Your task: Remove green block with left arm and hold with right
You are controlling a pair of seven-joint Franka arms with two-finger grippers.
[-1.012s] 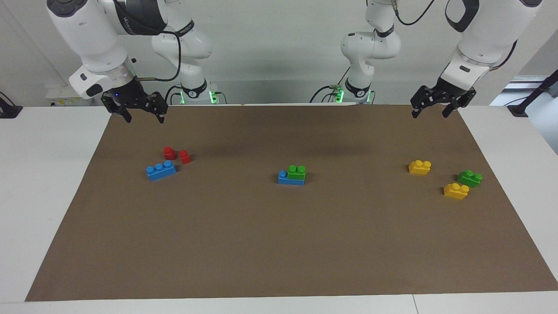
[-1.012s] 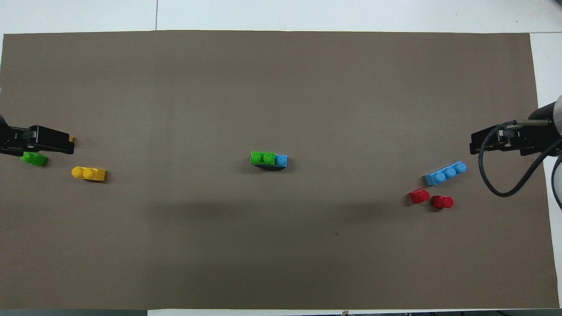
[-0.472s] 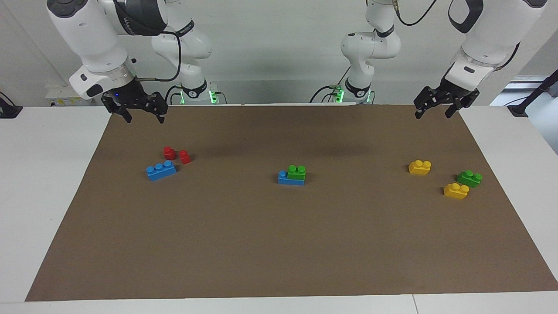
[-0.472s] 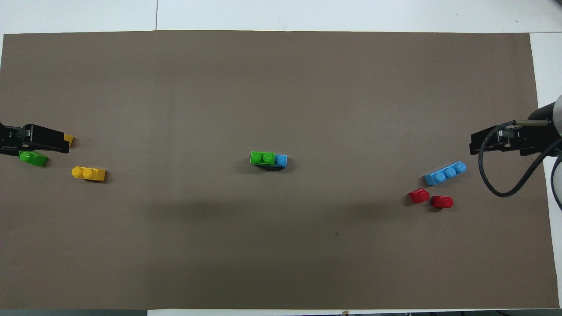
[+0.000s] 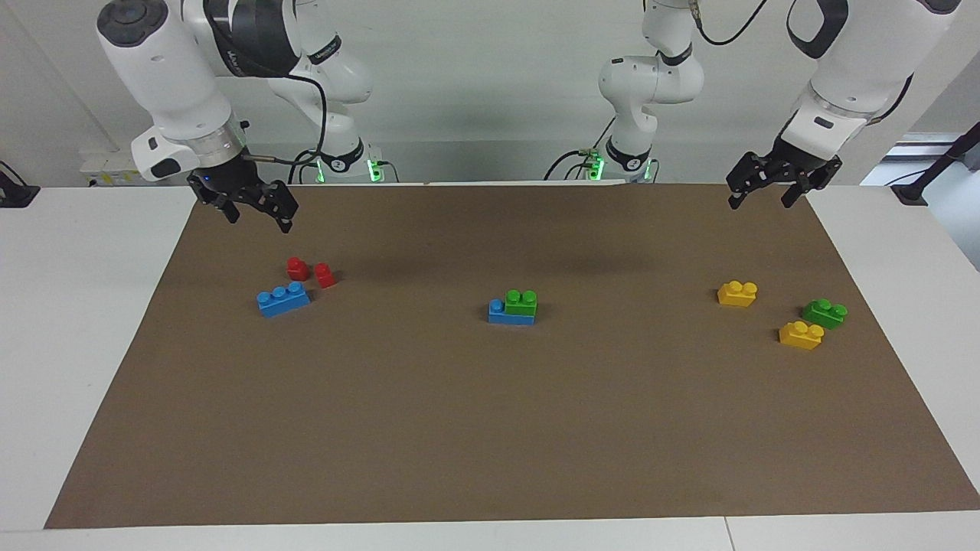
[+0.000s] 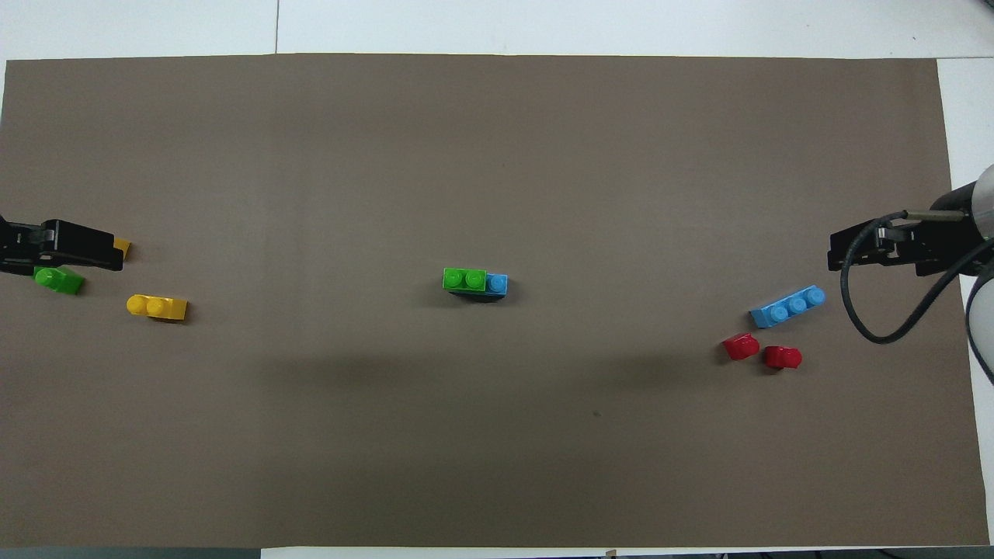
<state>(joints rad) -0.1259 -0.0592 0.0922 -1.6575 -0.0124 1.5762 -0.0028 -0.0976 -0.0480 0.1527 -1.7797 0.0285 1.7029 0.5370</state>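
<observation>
Two Franka arms hang over a brown mat on the table (image 5: 92, 321), both with nothing in their grasp. The green block (image 5: 521, 302) sits pressed onto one end of a blue brick (image 5: 505, 313) at the middle of the mat, well apart from either claw and about midway between them; the overhead view shows its two studs beside the blue brick's single bare stud.

The left claw (image 5: 768, 189) is raised over the mat, about midway between its near and far edges, at the left arm's end of the table, its fingers spread wide and pointing down, holding nothing. Below and around this claw lie a yellow brick (image 5: 737, 293), a second green brick (image 5: 824, 313) and another yellow brick (image 5: 801, 334). From overhead the claw covers part of one yellow brick, yet the facing view shows it well above the mat.

The right claw (image 5: 256, 209) hovers over the mat at the right arm's end, its fingers likewise parted and empty. Just nearer the robots than this claw lie two small red pieces (image 5: 310, 272), close together, and beside them a loose blue three-stud brick (image 5: 283, 299), set at a slant.
</observation>
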